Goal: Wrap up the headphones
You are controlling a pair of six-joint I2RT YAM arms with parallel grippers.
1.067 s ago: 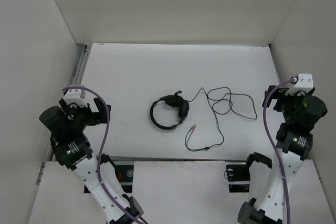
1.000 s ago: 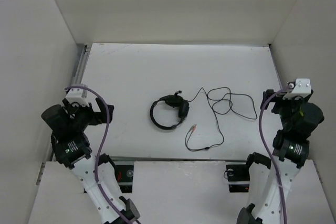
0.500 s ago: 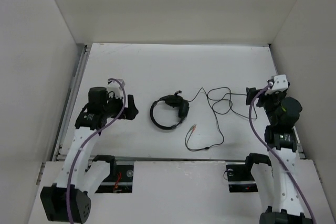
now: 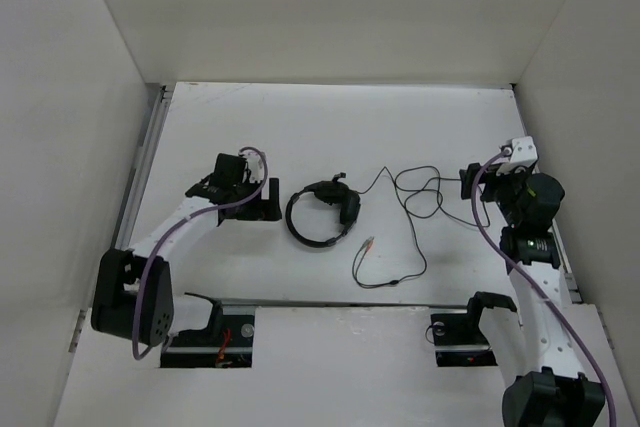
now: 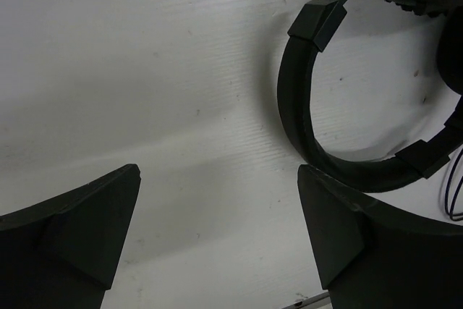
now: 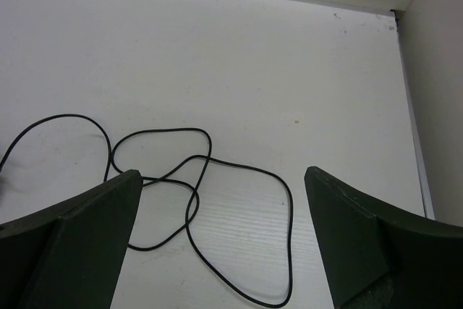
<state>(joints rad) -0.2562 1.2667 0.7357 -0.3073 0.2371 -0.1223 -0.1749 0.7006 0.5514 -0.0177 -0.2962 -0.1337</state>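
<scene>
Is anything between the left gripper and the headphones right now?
Nothing visible. The open left gripper sits just left of the headphones, with only bare table between them.

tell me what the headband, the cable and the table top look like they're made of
Headband: looks like black plastic, matte with a faint sheen, with moulded blocky slider pieces on it.
Cable: thin, black and limp, lying in loose loops, so probably rubber or PVC sheathing.
Table top: white, matte, with fine parallel ridges and small dark specks; perhaps painted or laminated board.
</scene>
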